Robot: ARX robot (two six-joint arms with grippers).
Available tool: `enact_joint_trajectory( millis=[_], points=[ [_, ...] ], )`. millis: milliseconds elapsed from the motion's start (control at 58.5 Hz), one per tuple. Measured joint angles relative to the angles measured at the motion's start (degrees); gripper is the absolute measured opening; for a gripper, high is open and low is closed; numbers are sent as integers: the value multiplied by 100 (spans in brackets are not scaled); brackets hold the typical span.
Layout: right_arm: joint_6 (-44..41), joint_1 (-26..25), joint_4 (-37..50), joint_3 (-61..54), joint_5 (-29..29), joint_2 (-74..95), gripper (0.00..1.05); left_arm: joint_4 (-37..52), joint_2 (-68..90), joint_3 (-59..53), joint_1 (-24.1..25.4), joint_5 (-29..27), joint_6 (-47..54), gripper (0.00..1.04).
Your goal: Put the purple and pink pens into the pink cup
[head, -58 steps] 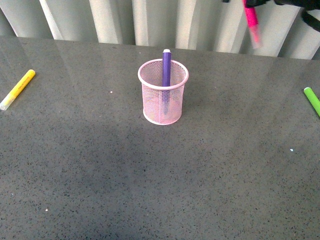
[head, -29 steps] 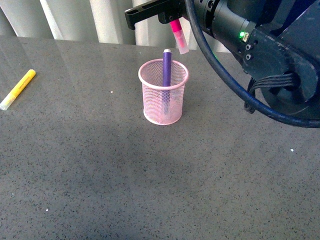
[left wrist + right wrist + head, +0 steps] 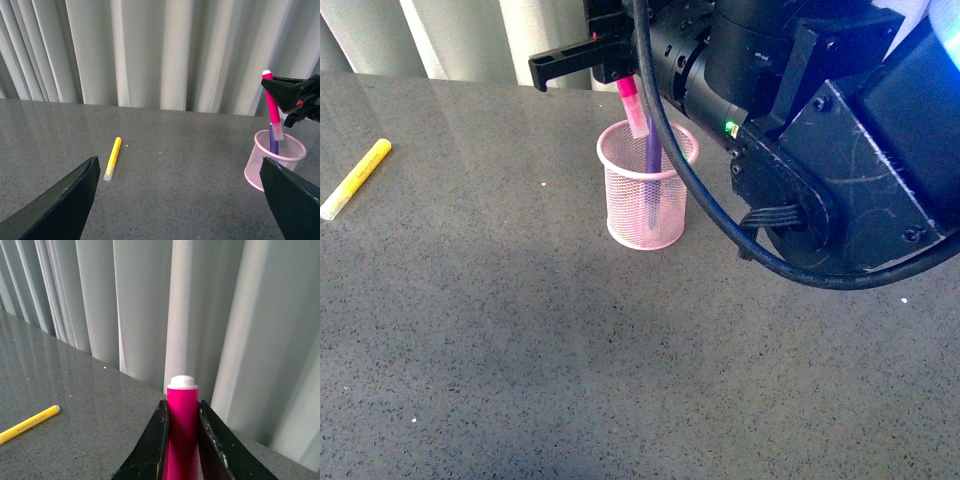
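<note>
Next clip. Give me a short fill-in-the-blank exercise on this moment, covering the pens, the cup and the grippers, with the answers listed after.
1. The pen already standing inside the pink cup is ____ in colour.
2. The pink pen is held by the ____ gripper.
3. The pen lying on the table far from the cup is ____.
4. The left gripper holds nothing and its jaws are ____.

Missing words: purple; right; yellow; open

A pink wire-mesh cup is seen on a glossy, speckled stone-like table; pleated cloth curtains hang matt.
</note>
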Motion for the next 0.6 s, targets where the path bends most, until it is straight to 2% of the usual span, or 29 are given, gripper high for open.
enact_joint_trajectory(
  millis=[547,599],
  points=[
    [136,28,-149,-114,131,264,12,0,0,0,0,0,0,98],
    [157,4,-251,-216,146,251,22,0,0,0,0,0,0,98]
  ],
)
